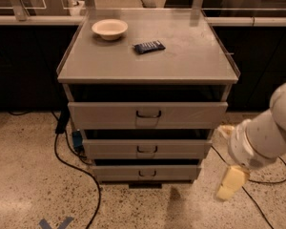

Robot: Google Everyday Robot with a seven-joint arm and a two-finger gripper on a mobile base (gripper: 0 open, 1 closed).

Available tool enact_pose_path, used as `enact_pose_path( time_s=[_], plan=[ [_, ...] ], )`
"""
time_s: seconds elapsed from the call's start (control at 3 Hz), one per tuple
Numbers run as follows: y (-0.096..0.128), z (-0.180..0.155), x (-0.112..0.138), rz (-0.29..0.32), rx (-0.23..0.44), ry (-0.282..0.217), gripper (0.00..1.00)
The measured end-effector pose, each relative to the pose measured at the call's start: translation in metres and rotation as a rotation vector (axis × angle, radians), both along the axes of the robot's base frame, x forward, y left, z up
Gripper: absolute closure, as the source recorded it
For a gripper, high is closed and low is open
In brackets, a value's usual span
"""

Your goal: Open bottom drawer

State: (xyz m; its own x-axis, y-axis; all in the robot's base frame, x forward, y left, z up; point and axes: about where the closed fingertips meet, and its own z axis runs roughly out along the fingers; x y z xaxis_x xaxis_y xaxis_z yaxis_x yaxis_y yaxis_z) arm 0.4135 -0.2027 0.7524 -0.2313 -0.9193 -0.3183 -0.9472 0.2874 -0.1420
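Observation:
A grey metal cabinet holds three drawers. The bottom drawer [147,172] has the narrowest, shallowest front and a small dark loop handle [147,173]; its front sits closed near the floor. The mid-sized drawer [147,149] and the widest top drawer [148,114] are above it. My gripper [231,183] hangs at the lower right, pale yellow, under the white arm [267,135]. It is to the right of the bottom drawer, apart from the cabinet, and holds nothing that I can see.
On the cabinet top [148,56] stand a white bowl [109,28] and a dark blue packet [149,46]. Black cables [69,163] trail on the speckled floor at the left and another at the right [257,206]. Dark counters run behind.

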Motion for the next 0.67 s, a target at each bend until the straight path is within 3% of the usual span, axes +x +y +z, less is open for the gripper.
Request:
enact_pose_path(
  time_s=[0.33, 0.67],
  plan=[
    [-0.0027, -0.053, -0.0115, -0.009, 0.049, 0.067, 0.0],
    [-0.0027, -0.053, -0.0115, -0.009, 0.049, 0.067, 0.0]
  ],
)
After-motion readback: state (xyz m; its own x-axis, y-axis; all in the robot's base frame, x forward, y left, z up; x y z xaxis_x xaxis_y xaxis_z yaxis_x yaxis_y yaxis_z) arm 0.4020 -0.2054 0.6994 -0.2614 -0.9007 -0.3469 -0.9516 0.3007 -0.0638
